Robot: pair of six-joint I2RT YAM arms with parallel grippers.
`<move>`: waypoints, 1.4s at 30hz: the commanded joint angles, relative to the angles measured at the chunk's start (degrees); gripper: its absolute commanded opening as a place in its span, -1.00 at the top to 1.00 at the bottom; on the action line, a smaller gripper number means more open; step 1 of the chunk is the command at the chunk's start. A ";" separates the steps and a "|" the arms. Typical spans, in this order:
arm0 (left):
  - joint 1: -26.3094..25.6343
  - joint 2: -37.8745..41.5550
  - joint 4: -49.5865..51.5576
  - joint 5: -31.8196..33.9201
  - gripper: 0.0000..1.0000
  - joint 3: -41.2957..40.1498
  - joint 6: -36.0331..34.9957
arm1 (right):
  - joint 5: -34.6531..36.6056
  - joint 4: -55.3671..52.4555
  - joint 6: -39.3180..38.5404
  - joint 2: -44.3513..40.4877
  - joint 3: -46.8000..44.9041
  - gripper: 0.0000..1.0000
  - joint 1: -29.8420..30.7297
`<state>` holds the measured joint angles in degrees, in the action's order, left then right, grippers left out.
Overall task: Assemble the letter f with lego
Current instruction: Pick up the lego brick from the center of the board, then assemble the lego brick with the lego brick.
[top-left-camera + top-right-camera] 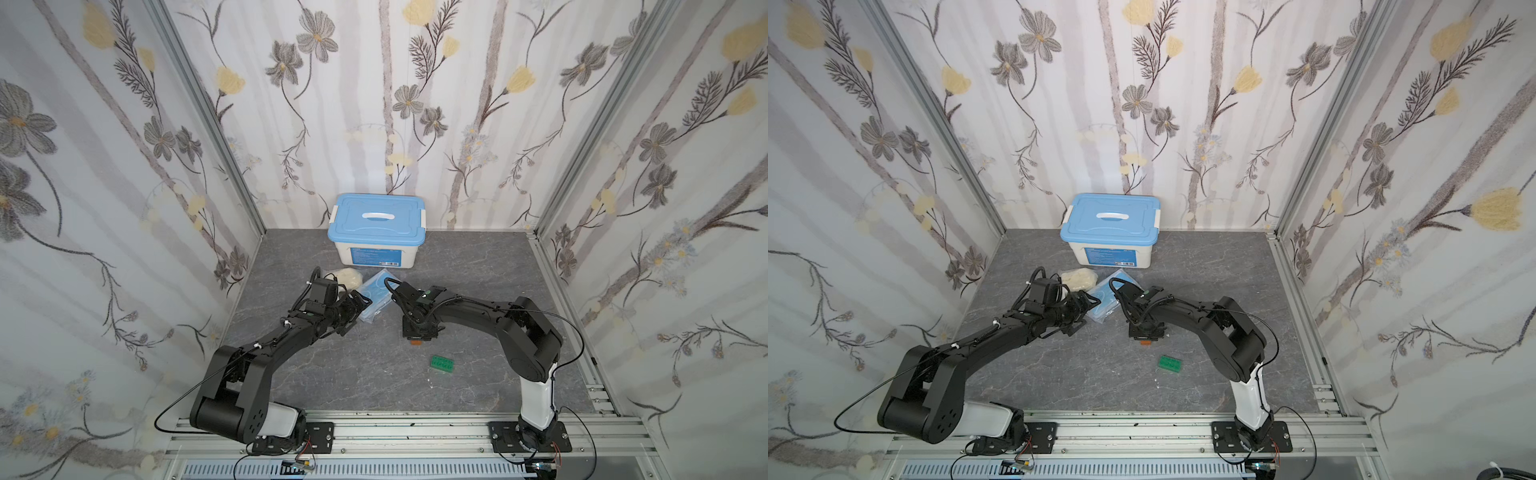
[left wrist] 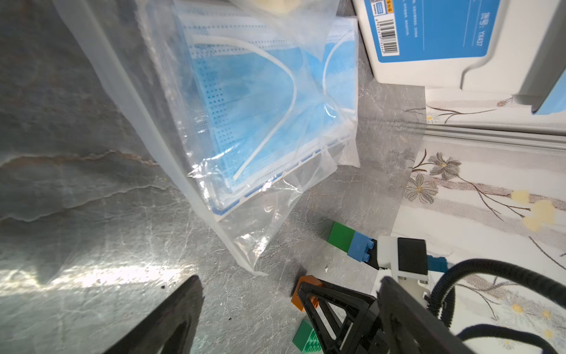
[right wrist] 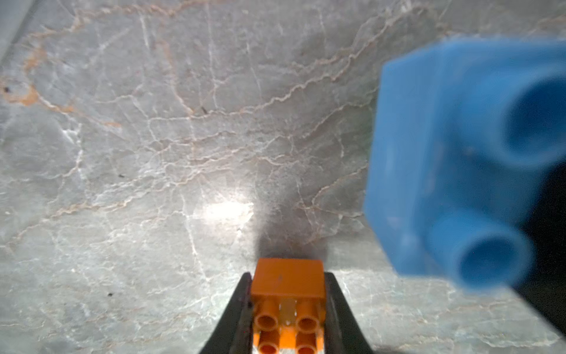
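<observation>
- While the right pincer [image 3: 288, 274] pinches the orange brick [image 3: 289, 285] on the tabletop [image 1: 332, 374] before the blue-lidded box [image 1: 376, 224], a green-and-blue stack [image 2: 352, 242] stands beside it.
- A green brick [image 1: 442, 365] lies farther from that box.
- The left pincer [image 1: 353, 312] hangs spread, nearer the box.

Both top views are bright and evenly lit from above. The tabletop [image 1: 332, 374] carries only faint, diffuse shadows. The pale walls [image 1: 83, 208] look slightly washed out and splay outward, stretched by the wide lens toward the picture edges. In the left wrist view a white streak of glare crosses the tabletop, the clear bag [image 2: 260, 233] glints, and one of the left fingers [image 2: 171, 318] is a dark blur. In the right wrist view a hot spot shines on the tabletop. There the blue brick [image 3: 444, 153] is badly out of focus, and the orange brick [image 3: 288, 279] throws a dark shadow.
</observation>
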<state>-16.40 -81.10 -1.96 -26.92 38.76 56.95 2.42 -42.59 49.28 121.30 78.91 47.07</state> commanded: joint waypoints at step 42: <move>-16.09 -30.44 -34.66 -16.19 -0.29 12.30 5.54 | -1.27 -12.34 -17.79 -3.76 14.61 0.50 -13.27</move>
<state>-32.42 -111.11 -33.43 -42.17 50.68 61.65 0.23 -56.18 31.97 116.99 93.08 33.74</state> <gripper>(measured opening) 0.644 0.311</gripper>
